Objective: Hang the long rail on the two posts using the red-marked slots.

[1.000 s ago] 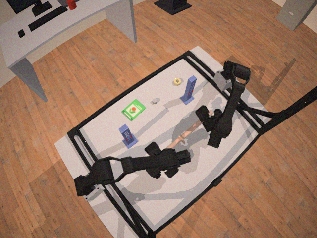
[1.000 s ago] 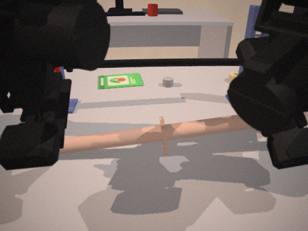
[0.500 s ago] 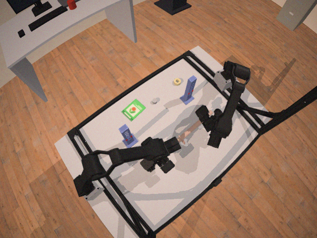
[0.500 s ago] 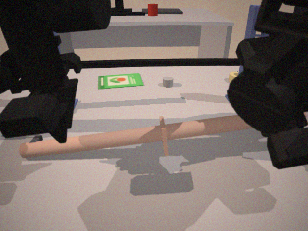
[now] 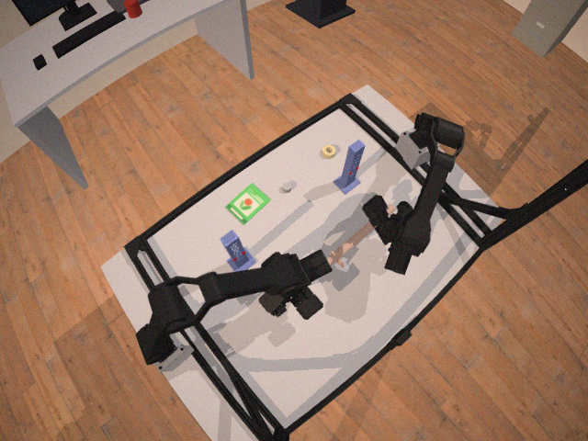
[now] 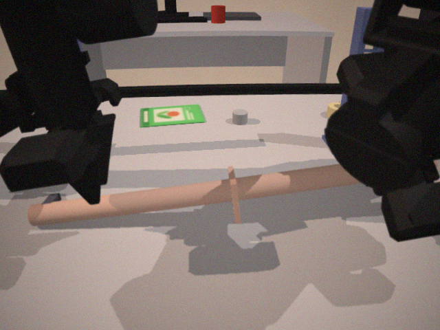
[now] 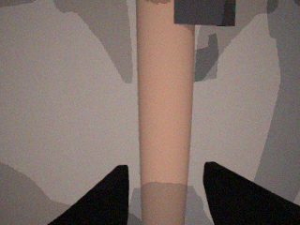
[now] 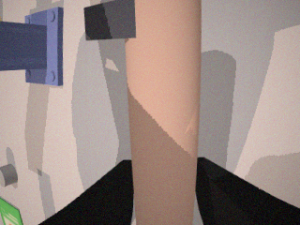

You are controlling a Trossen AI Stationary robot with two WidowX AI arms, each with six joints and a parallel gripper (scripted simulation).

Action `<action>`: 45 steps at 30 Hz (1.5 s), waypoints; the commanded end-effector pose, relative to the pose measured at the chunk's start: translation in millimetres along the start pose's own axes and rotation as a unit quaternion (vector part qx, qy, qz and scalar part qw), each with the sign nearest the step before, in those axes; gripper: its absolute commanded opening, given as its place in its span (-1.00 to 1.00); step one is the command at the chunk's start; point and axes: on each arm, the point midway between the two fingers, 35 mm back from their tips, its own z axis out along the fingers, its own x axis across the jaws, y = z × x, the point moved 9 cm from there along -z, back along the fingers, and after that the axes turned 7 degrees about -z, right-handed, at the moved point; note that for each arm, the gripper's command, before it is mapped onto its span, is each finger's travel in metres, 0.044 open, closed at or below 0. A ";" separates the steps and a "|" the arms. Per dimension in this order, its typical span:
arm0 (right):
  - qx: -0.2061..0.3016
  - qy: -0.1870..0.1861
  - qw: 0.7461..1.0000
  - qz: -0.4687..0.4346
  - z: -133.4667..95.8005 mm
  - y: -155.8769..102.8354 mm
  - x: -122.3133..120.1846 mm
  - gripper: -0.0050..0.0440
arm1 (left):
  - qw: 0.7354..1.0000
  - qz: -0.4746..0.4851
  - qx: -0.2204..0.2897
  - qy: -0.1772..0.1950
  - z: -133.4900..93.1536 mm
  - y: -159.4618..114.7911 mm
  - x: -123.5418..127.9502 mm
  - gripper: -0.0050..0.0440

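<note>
The long peach rail (image 5: pixel 358 235) (image 6: pixel 170 199) (image 7: pixel 165 103) (image 8: pixel 164 94) lies slightly raised over the table top, higher at the right arm's end. A dark hook block shows near each end, in the left wrist view (image 7: pixel 203 11) and in the right wrist view (image 8: pixel 110 21). My right gripper (image 5: pixel 387 216) (image 8: pixel 163 169) is shut on the rail. My left gripper (image 5: pixel 327 261) (image 6: pixel 93 194) (image 7: pixel 166 172) straddles the rail's other end, with a small gap on each side of it. The tall blue post (image 5: pixel 354 163) (image 8: pixel 44 44) and the short blue post (image 5: pixel 235 249) stand behind the rail, each with red marks.
A green card (image 5: pixel 247 203) (image 6: pixel 172 115), a grey cylinder (image 5: pixel 287 186) (image 6: pixel 239 116) and a yellow ring (image 5: pixel 329 149) lie at the back of the table. A black frame (image 6: pixel 231 89) (image 5: pixel 135 247) runs round the table. A thin stick with a grey tag (image 6: pixel 245 232) hangs from mid-rail.
</note>
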 end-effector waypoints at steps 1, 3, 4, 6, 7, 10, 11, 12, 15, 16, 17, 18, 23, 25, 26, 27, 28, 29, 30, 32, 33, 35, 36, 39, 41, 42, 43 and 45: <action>0.002 0.003 1.000 0.001 -0.5 -0.3 0.7 -0.80 | 1.000 0.001 -0.009 -0.002 11.4 3.9 -1.3 -0.14; 0.002 0.003 1.000 0.001 -0.5 -0.3 0.7 -0.80 | 1.000 0.001 -0.009 -0.002 14.7 4.1 -1.3 -0.14; 0.002 0.003 1.000 0.001 -0.5 -0.3 0.7 -0.80 | 1.000 0.001 -0.009 -0.002 16.3 4.2 -1.4 -0.14; 0.002 0.003 1.000 0.001 -0.5 -0.3 0.7 -0.80 | 1.000 0.001 -0.009 -0.002 19.6 4.4 -1.5 -0.14; 0.002 0.003 1.000 0.001 -0.5 -0.3 0.7 -0.80 | 1.000 0.001 -0.009 -0.002 21.3 4.6 -1.5 -0.14; 0.002 0.003 1.000 0.001 -0.5 -0.3 0.7 -0.80 | 1.000 0.001 -0.009 -0.002 22.9 4.7 -1.6 -0.14; 0.002 0.003 1.000 0.001 -0.5 -0.3 0.7 -0.80 | 1.000 0.001 -0.009 -0.002 24.3 4.9 -1.6 -0.14; 0.002 0.003 1.000 0.001 -0.5 -0.3 0.7 -0.80 | 1.000 0.001 -0.009 -0.002 25.1 4.9 -1.6 -0.14; 0.002 0.003 1.000 0.001 -0.5 -0.3 0.7 -0.80 | 1.000 0.001 -0.009 -0.002 25.4 5.0 -1.6 -0.14; 0.002 0.003 1.000 0.001 -0.5 -0.3 0.7 -0.80 | 1.000 0.001 -0.009 -0.002 25.4 5.0 -1.6 -0.14; 0.002 0.003 1.000 0.001 -0.5 -0.3 0.7 -0.80 | 1.000 0.001 -0.009 -0.002 25.5 4.4 -1.4 -0.24; 0.002 0.003 1.000 0.001 -0.5 -0.3 0.7 -0.80 | 1.000 0.001 -0.009 -0.002 25.7 3.8 -1.2 -0.34; 0.002 0.003 1.000 0.001 -0.5 -0.3 0.7 -0.80 | 1.000 0.001 -0.009 -0.002 25.7 3.8 -1.2 -0.53; 0.002 0.003 1.000 0.001 -0.5 -0.3 0.7 -0.80 | 1.000 0.001 -0.009 -0.002 25.7 3.8 -1.2 -0.73; 0.002 0.003 1.000 0.001 -0.5 -0.3 0.7 -0.80 | 1.000 0.001 -0.009 -0.002 25.7 3.8 -1.2 -0.73; 0.002 0.003 1.000 0.001 -0.5 -0.3 0.7 -0.80 | 1.000 0.001 -0.009 -0.002 25.7 3.8 -1.2 -0.73; 0.002 0.003 1.000 0.001 -0.5 -0.3 0.7 -0.80 | 1.000 0.001 -0.009 -0.002 25.7 3.8 -1.2 -0.80; 0.002 0.003 1.000 0.001 -0.5 -0.3 0.7 -0.80 | 1.000 0.001 -0.009 -0.002 25.7 3.8 -1.2 -0.80; 0.002 0.003 1.000 0.001 -0.5 -0.3 0.7 -0.80 | 1.000 0.001 -0.009 -0.002 25.7 3.8 -1.2 -0.80; 0.002 0.003 1.000 0.001 -0.5 -0.3 0.7 -0.80 | 1.000 0.001 -0.009 -0.002 25.7 3.8 -1.2 -0.80; 0.002 0.003 1.000 0.001 -0.5 -0.3 0.7 -0.80 | 1.000 0.001 -0.009 -0.002 25.7 3.8 -1.2 -0.80; 0.002 0.003 1.000 0.001 -0.5 -0.3 0.7 -0.80 | 1.000 0.001 -0.009 -0.002 25.7 3.8 -1.2 -0.80; 0.002 0.003 1.000 0.001 -0.5 -0.3 0.7 -0.80 | 1.000 0.001 -0.009 -0.002 25.7 3.8 -1.2 -0.80; 0.002 0.003 1.000 0.001 -0.5 -0.3 0.7 -0.80 | 1.000 0.001 -0.009 -0.002 25.7 3.8 -1.2 -0.80; 0.002 0.003 1.000 0.001 -0.5 -0.3 0.7 -0.80 | 1.000 0.001 -0.009 -0.002 25.7 3.8 -1.2 -0.80; 0.002 0.003 1.000 0.001 -0.5 -0.3 0.7 -0.80 | 1.000 0.001 -0.009 -0.002 25.7 3.8 -1.2 -0.80; 0.002 0.003 1.000 0.001 -0.5 -0.3 0.7 -0.80 | 1.000 0.001 -0.009 -0.002 25.7 3.8 -1.2 -0.80; 0.002 0.003 1.000 0.001 -0.5 -0.3 0.7 -0.80 | 1.000 0.001 -0.009 -0.002 25.7 3.8 -1.2 -0.80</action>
